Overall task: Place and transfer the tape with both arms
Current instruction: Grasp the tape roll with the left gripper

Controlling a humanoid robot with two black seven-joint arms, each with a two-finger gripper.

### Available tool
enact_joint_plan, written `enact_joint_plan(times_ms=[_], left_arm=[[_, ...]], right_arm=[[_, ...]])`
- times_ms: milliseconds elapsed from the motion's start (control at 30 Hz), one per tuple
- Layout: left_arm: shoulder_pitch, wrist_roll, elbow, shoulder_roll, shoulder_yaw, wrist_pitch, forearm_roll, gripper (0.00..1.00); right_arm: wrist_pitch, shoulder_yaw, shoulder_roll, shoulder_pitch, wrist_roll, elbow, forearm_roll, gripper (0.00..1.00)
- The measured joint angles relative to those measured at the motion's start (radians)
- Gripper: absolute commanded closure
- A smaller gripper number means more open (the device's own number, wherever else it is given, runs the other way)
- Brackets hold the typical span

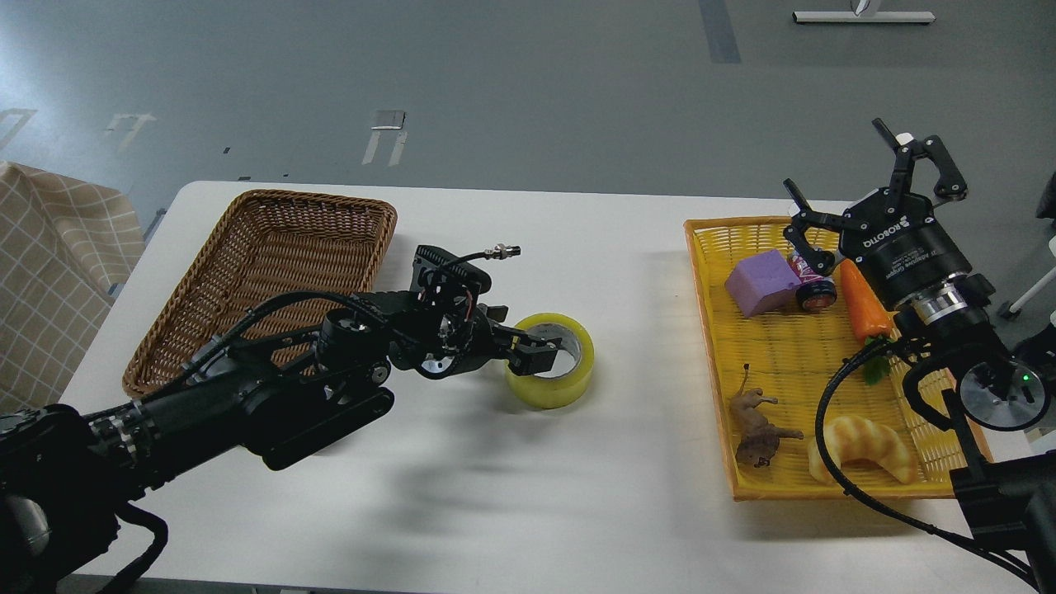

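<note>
The tape point(551, 361), a yellowish roll with a grey-white core, lies flat on the white table point(528, 495) near the middle. My left gripper point(544, 355) reaches in low from the left. Its fingers sit at the roll's near left rim, one fingertip over the core hole, and they look slightly apart. I cannot see a firm grip on the roll. My right gripper point(866, 177) is open and empty, held high above the back right of the yellow tray point(709, 363), fingers spread and pointing up and away.
A brown wicker basket point(272, 256) stands at the back left, beside my left arm. The yellow tray holds a purple block point(763, 282), a small jar point(813, 285), a carrot point(862, 305), a toy animal point(759, 429) and a croissant toy point(866, 445). A checked cloth point(49, 280) lies at the far left.
</note>
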Motion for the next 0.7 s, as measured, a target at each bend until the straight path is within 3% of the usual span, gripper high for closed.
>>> enact_joint_plan(times_ms=[134, 267, 300, 434, 701], left_arm=[[0.000, 0.005, 0.028, -0.011, 0.006, 0.003, 0.002, 0.13], [-0.001, 0.014, 0.043, -0.017, 0.006, 0.006, 0.005, 0.53], [-0.002, 0.015, 0.050, -0.019, 0.006, 0.007, 0.005, 0.57], [-0.006, 0.018, 0.090, -0.030, 0.015, 0.010, 0.007, 1.00], [-0.019, -0.009, 0.119, -0.034, 0.065, 0.036, 0.021, 1.00]], right_arm=[[0.000, 0.000, 0.000, -0.003, 0.001, 0.000, 0.000, 0.00], [0.000, 0.000, 0.000, -0.005, 0.003, 0.000, 0.000, 0.00], [0.000, 0.000, 0.000, -0.005, 0.003, 0.000, 0.000, 0.00], [0.000, 0.001, 0.000, -0.005, 0.003, 0.000, 0.000, 0.00], [0.000, 0.002, 0.000, -0.005, 0.003, -0.002, 0.000, 0.00]])
